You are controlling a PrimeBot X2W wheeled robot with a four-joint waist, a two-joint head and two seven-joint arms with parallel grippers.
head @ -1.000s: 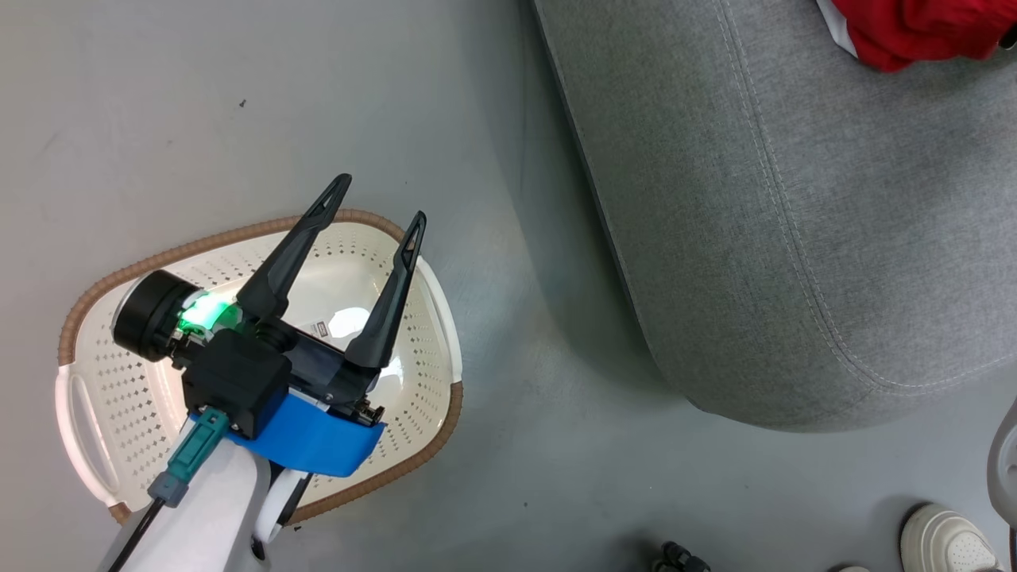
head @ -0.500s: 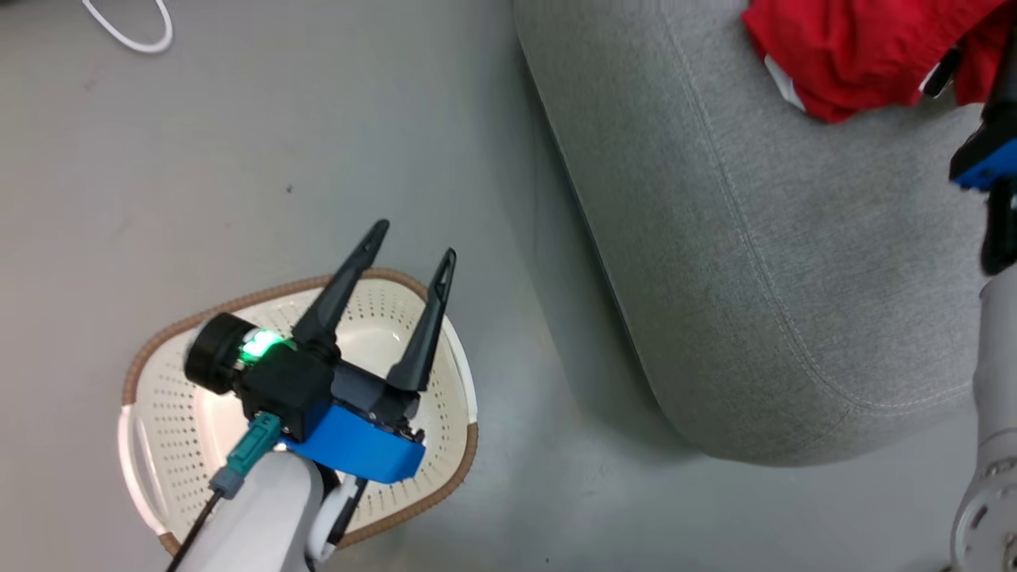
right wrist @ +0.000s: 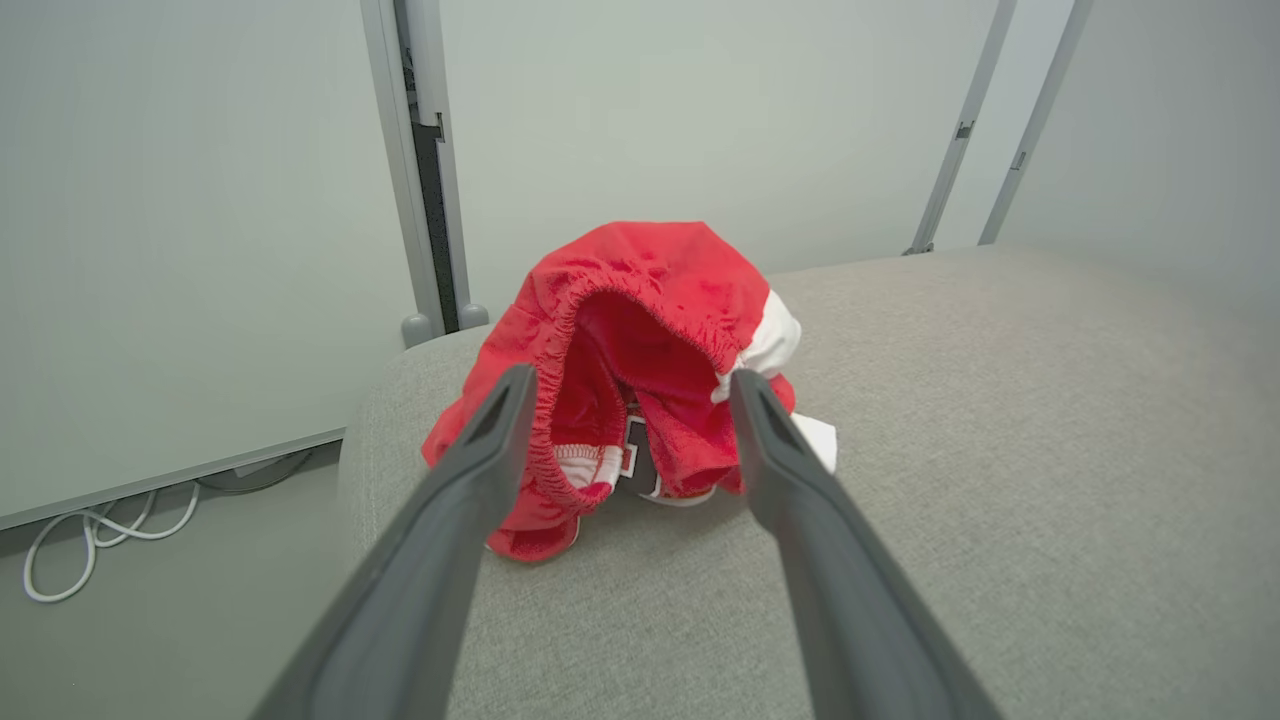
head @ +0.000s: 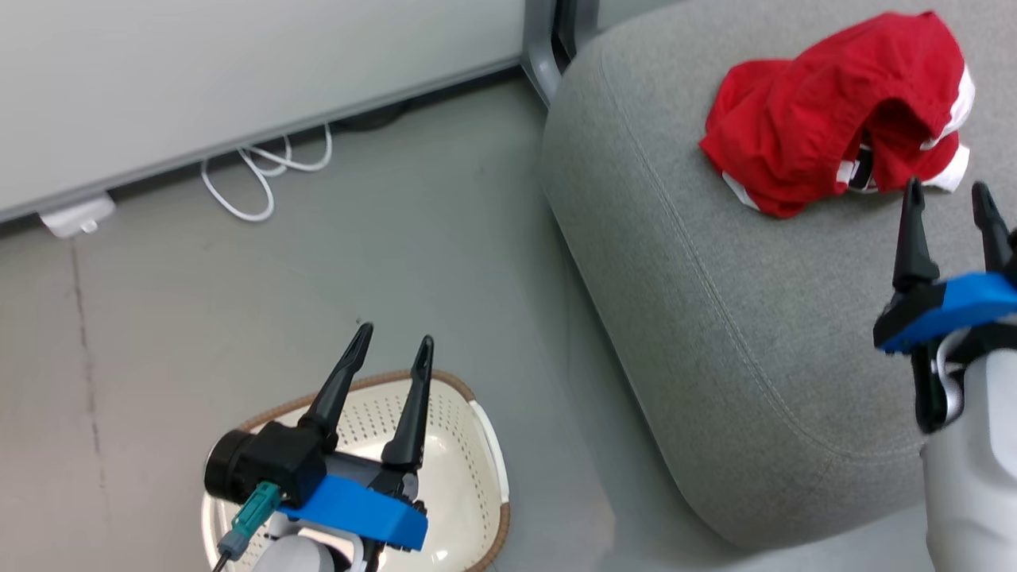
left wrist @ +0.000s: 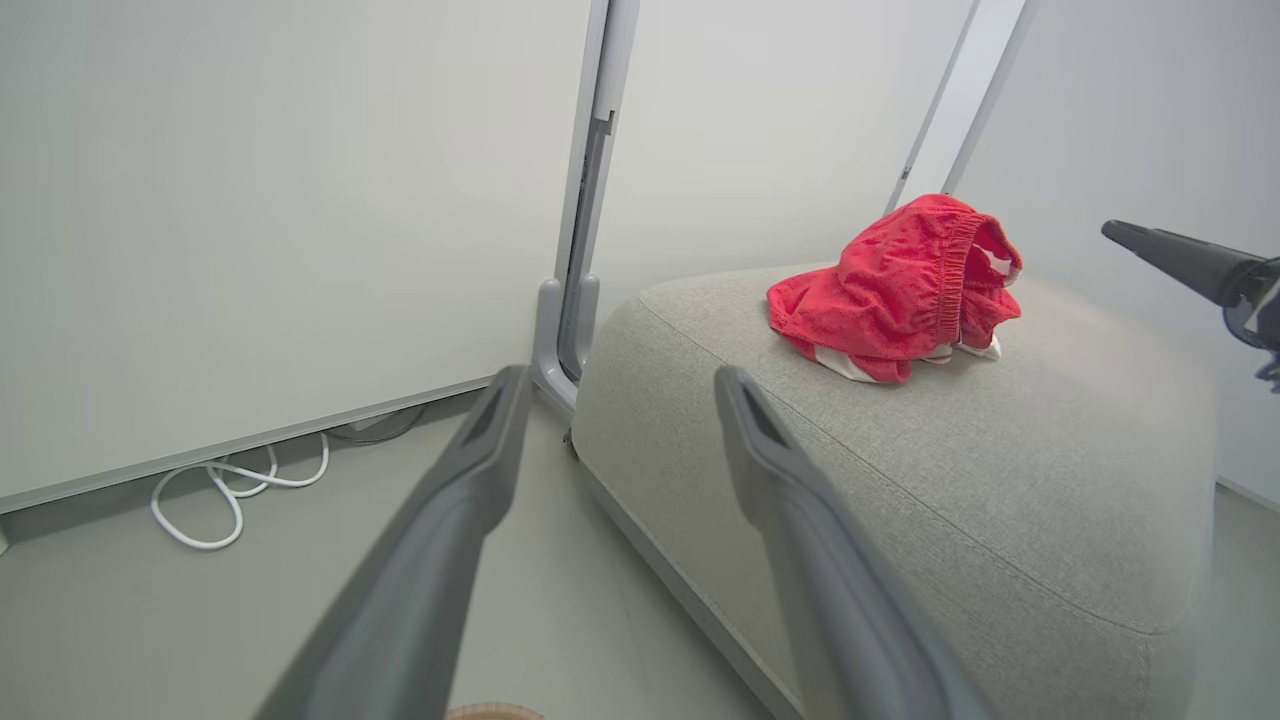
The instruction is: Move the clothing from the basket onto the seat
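Red clothes (head: 826,135) lie in a soft pile on the grey seat (head: 715,334), just past the tips of the right claw (head: 946,187). That claw is wide open and holds nothing. Its two dark fingers (head: 910,238) point at the pile and do not touch it. White trim and a bit of black peek out of the red cloth. The left claw (head: 395,334) is wide open too, with nothing in it. Right under it sits the cream basket (head: 469,477) with the brown rim, on the floor (head: 397,262). A white cord (head: 254,175) lies far ahead of the left claw, by the wall (head: 238,63).
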